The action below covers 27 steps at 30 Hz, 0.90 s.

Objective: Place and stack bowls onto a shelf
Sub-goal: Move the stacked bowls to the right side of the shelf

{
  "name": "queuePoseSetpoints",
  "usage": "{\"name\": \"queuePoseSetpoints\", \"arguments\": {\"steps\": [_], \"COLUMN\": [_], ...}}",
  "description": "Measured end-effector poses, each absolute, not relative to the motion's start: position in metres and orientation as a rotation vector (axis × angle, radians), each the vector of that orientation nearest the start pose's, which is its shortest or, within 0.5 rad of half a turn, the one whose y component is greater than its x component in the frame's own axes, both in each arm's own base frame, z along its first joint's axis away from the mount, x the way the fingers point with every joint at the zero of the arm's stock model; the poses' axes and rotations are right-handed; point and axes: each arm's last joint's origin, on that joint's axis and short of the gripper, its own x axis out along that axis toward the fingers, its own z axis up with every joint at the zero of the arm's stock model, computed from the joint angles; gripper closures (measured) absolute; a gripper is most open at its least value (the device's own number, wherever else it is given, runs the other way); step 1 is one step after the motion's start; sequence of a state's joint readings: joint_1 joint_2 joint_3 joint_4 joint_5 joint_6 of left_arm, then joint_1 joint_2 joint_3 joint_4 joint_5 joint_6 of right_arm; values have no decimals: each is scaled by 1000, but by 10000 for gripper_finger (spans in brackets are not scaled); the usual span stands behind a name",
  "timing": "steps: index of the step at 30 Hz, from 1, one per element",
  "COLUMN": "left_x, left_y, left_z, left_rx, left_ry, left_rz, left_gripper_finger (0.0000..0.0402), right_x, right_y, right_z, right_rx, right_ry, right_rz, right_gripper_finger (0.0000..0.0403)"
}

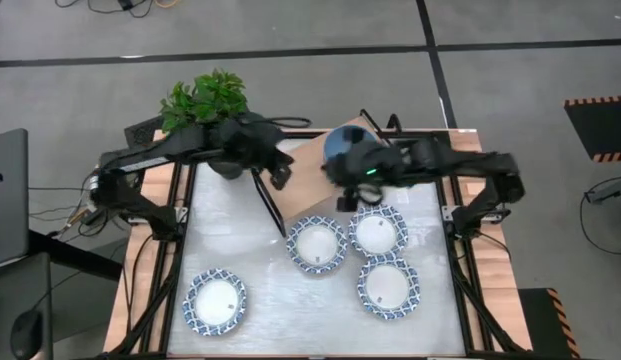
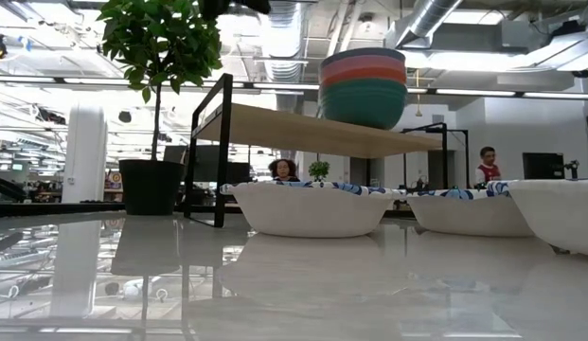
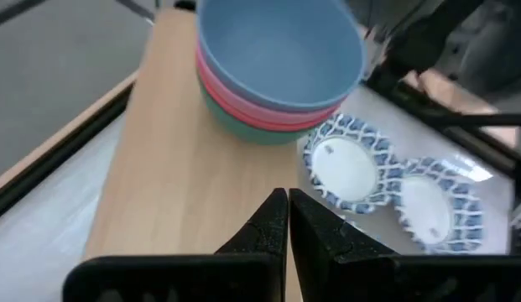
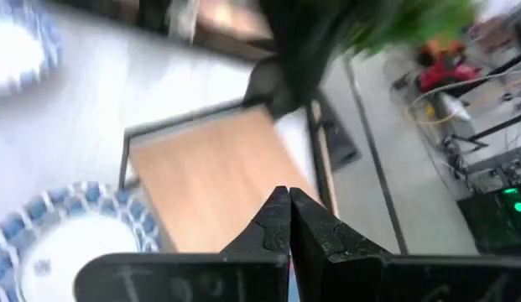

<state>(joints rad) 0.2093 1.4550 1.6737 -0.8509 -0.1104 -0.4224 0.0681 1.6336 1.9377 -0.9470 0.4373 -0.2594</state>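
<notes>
Four plain bowls, blue over pink over red over green, sat stacked on the shelf ahead of the left gripper, its fingers pressed together. Bare board lay between them. The right gripper, also closed and empty, hovered beside the bowl stack.

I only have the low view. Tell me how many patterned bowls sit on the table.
Observer: Four. A cluster of three sits close together, and a fourth bowl sits alone on the left arm's side.
Operator: Check inside the top bowl of the stack.
Observer: The blue bowl on top is empty.
Operator: Report the tools.
Observer: Both are shut and hold nothing. The left tool is above the shelf, and the right tool is near the stack.
</notes>
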Motion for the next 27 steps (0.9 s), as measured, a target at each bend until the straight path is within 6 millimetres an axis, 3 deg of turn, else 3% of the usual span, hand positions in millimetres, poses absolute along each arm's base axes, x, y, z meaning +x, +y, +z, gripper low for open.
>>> {"name": "queuePoseSetpoints", "arguments": {"steps": [7, 13, 18, 27], "left_x": [240, 217, 211, 217], "left_y": [46, 39, 38, 39], "left_z": [453, 463, 461, 454], "left_rx": [-443, -408, -398, -379], "left_ry": [435, 385, 419, 470], "left_rz": [468, 536, 560, 572], "left_gripper_finger": [401, 401, 401, 401], "right_x": [379, 393, 394, 392], "right_y": [15, 11, 2, -28], "right_z": [379, 341, 328, 322], "right_rx": [-558, -589, -593, -558], "right_ry": [901, 1100, 1194, 1270], "right_rz": [-165, -125, -129, -185], "right_gripper_finger": [383, 384, 384, 385]}}
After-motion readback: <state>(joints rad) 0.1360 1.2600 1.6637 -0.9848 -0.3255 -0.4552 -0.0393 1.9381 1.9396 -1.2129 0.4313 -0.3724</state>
